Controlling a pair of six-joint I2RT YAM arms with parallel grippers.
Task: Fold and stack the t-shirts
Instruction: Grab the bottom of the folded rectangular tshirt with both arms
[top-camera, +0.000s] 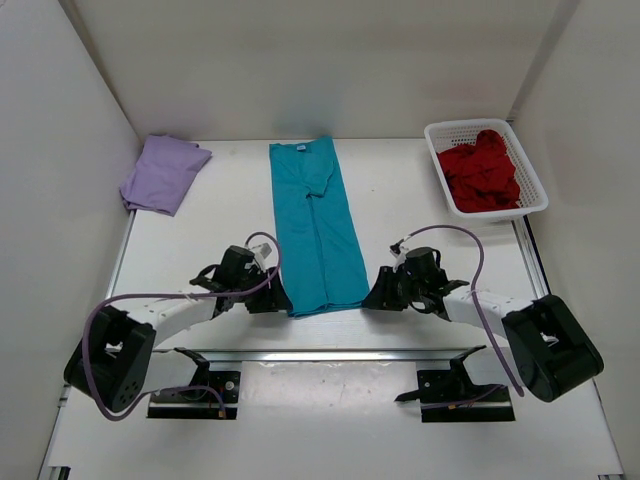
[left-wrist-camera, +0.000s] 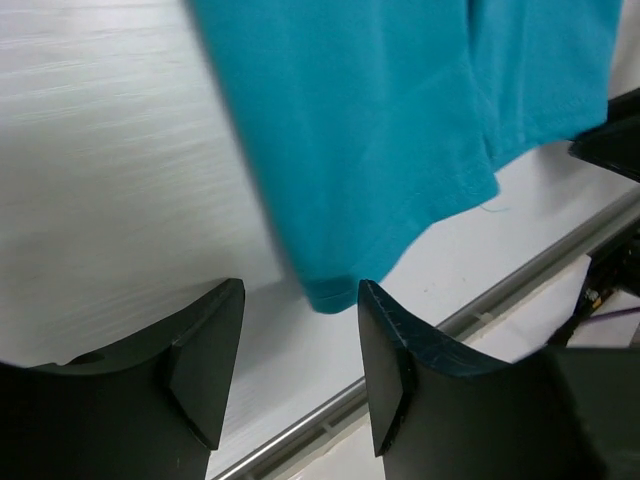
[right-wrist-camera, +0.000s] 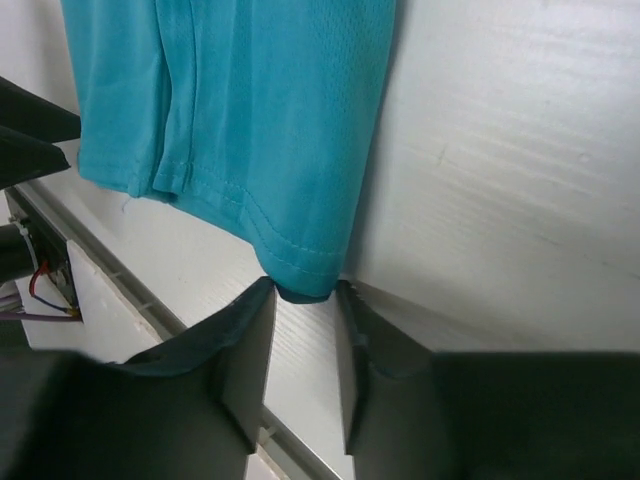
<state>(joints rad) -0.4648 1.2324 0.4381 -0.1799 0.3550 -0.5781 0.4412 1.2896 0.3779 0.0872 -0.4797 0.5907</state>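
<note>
The teal t-shirt (top-camera: 318, 225) is laid as a long strip at centre, the lavender t-shirt (top-camera: 163, 172) at upper left, the red t-shirt (top-camera: 485, 170) in the basket (top-camera: 497, 213) at upper right. At the teal hem's corners, the left gripper (left-wrist-camera: 300, 292) is spread wide and the right gripper (right-wrist-camera: 305, 295) narrowly parted; nothing is clamped.

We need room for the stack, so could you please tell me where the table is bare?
Bare table lies between the purple shirt and the teal shirt, and between the teal shirt and the basket. Crowded: the teal shirt's near edge, with left fingers and right fingers at its corners.
</note>
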